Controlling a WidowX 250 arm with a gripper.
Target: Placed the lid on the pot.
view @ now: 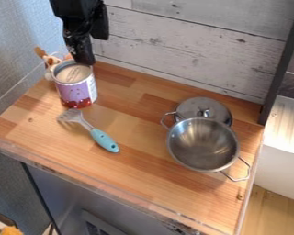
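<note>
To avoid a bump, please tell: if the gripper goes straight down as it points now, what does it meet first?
The gripper would probably meet the purple-labelled can first, near its rim. Depth is unclear, so it might pass behind, down to the wooden counter.

Wooden counter (134,176) with pot (203,146), lid (190,107), tin (76,87), turquoise-handled utensil (104,140), toy (50,60)

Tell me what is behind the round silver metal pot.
Behind the round silver metal pot is a round grey metal lid with a small shiny knob. The pot covers the lid's near edge, so what lies under that part cannot be seen.
</note>
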